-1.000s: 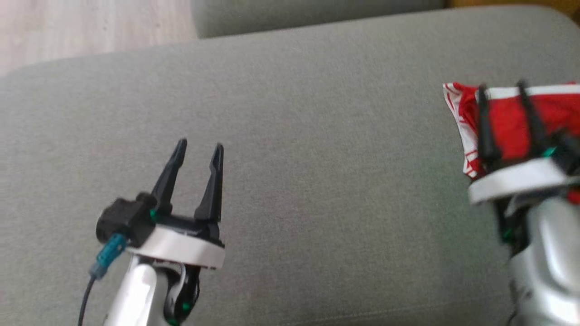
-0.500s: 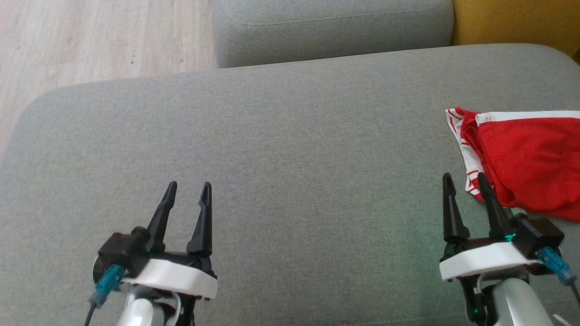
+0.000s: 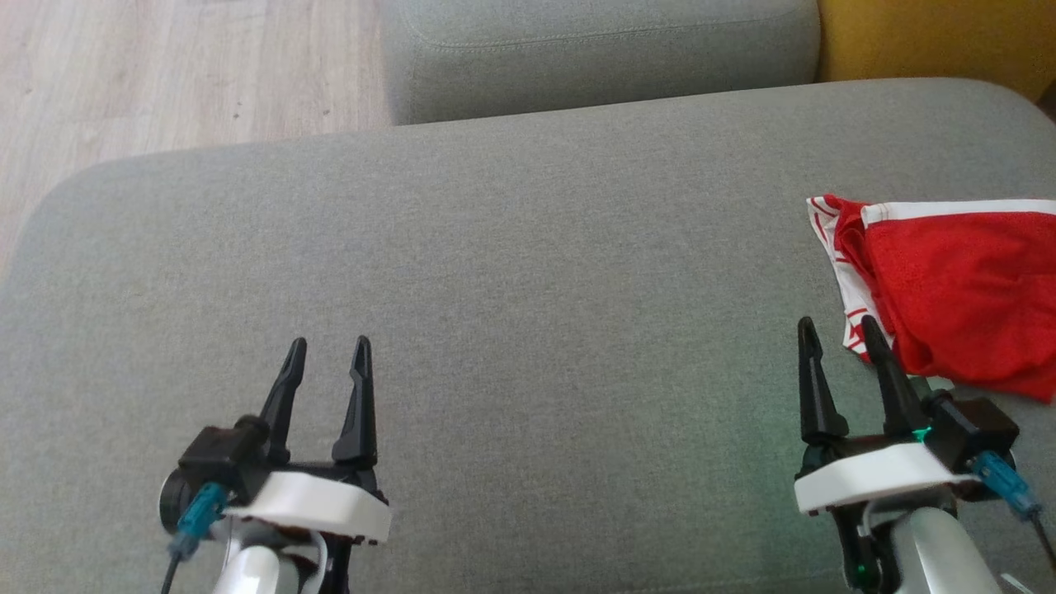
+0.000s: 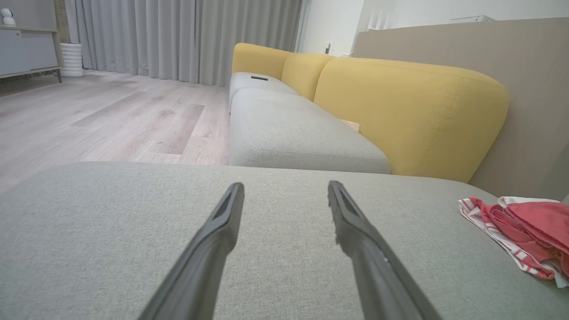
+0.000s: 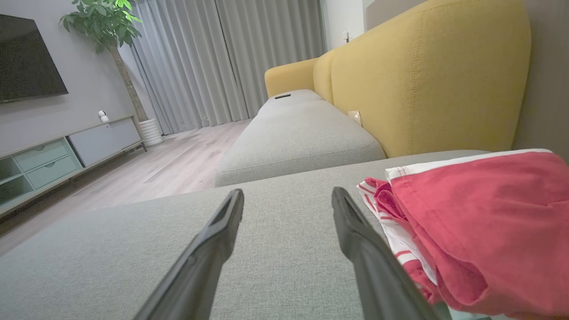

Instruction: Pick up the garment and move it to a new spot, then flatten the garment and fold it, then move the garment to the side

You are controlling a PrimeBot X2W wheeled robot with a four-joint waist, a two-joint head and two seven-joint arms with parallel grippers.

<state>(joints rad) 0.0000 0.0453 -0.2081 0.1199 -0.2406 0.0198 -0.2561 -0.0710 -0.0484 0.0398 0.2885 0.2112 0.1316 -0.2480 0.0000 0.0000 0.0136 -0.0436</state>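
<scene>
The folded red-and-white garment (image 3: 957, 297) sits on the grey sofa cushion (image 3: 528, 272) just ahead-right of the right tool (image 3: 835, 323), long side running off rightward, so that arm's way nearer than the left tool (image 3: 329, 341), both spread wide, holding nothing.

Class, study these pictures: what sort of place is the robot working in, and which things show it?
Most likely a home living room: a long sofa with grey seats and yellow backs, a television above a low cabinet, and a potted plant beside floor-length curtains.
</scene>
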